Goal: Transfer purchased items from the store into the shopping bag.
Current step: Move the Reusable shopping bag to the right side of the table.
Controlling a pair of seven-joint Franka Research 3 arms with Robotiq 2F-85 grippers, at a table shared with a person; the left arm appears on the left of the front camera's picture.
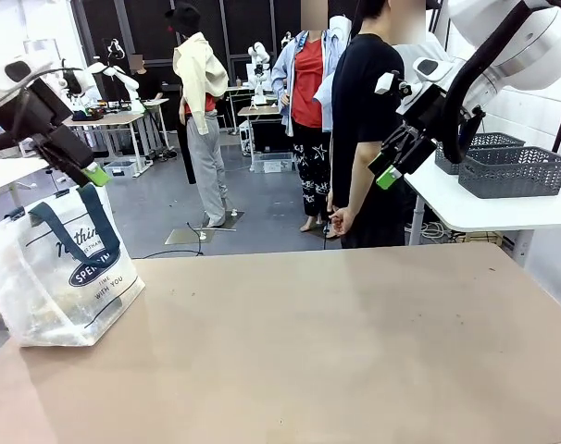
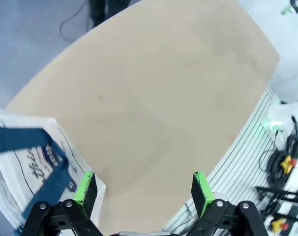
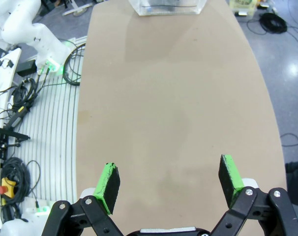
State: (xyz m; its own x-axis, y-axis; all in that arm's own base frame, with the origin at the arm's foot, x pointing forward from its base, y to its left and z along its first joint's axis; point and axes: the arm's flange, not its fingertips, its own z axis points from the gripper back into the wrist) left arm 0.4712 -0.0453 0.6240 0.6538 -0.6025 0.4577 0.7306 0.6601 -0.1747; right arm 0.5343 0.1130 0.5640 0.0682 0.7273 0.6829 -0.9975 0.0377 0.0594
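Note:
The shopping bag (image 1: 63,268), translucent white with navy handles and an oval logo, stands upright at the left end of the brown table (image 1: 336,342). My left gripper (image 1: 86,171) hangs open just above the bag's handles; in the left wrist view its green pads (image 2: 85,187) are spread wide, with the bag (image 2: 26,162) below and to the left. My right gripper (image 1: 392,166) is raised high over the table's far right and is open and holding nothing (image 3: 168,179). The right wrist view shows the bag (image 3: 166,6) at the table's far end. The store and the purchased items are out of view.
A person in a black shirt (image 1: 364,129) stands at the far edge side-on. Grey slotted baskets (image 1: 512,171) sit on a white side table at the right. Cables and a robot base (image 3: 26,29) lie beside the table.

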